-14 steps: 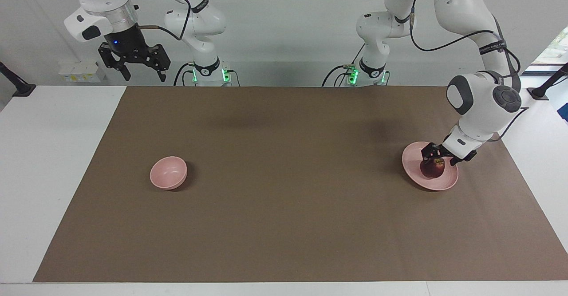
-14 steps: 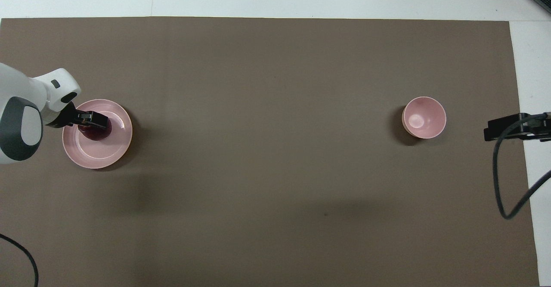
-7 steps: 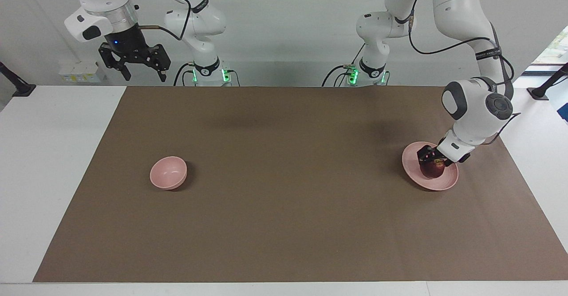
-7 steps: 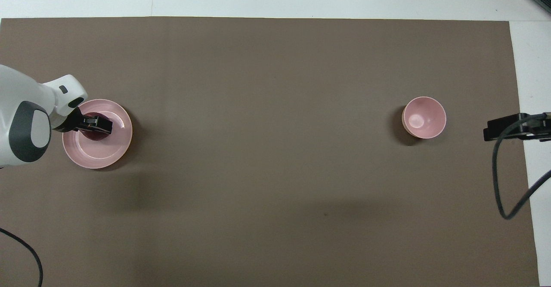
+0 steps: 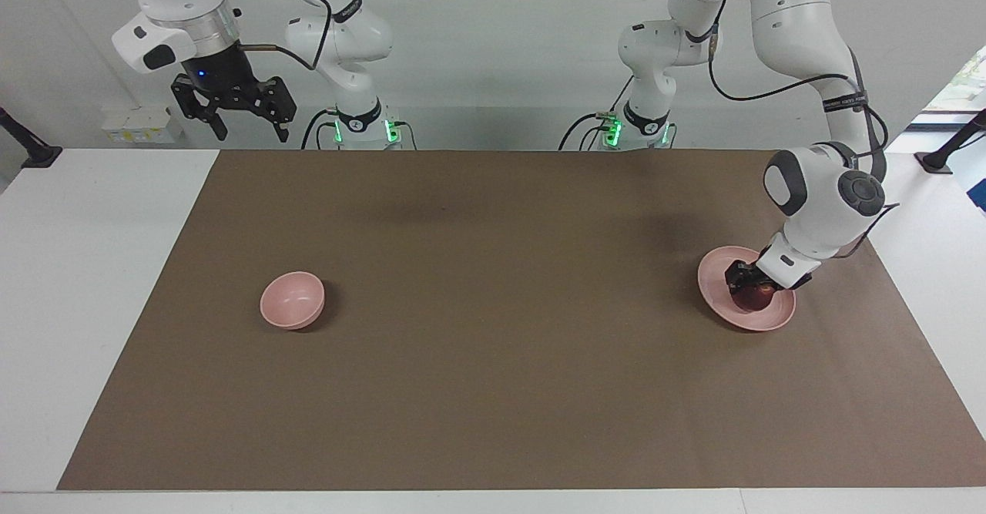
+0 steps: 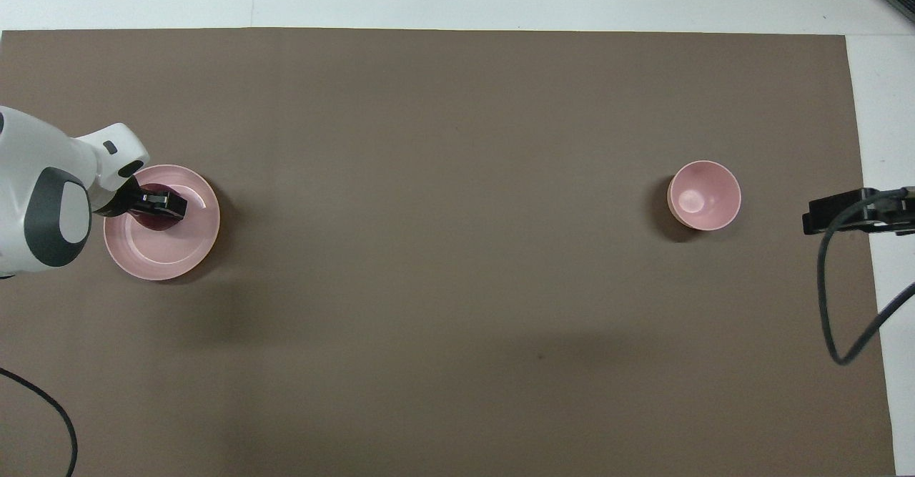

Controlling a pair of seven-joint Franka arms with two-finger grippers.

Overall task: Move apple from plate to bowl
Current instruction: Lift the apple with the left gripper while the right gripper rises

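Observation:
The dark red apple (image 5: 761,297) sits on the wide pale pink plate (image 5: 712,281) at the left arm's end of the table. My left gripper (image 5: 749,283) is low over the plate, down at the apple and covering its top. In the overhead view the left gripper (image 6: 161,203) hides much of the apple (image 6: 151,219) on the plate (image 6: 171,255). The small deep pink bowl (image 5: 292,300) stands empty toward the right arm's end; it also shows in the overhead view (image 6: 704,195). My right gripper (image 5: 231,109) waits open, raised over the table's edge near its base.
A brown mat (image 5: 493,344) covers most of the white table. The right arm's hand and its black cable (image 6: 833,298) show at the edge of the overhead view, beside the bowl.
My left gripper has come lower onto the apple and the arm's wrist has shifted a little toward the table's middle. The apple stays on the plate. The right arm has not moved.

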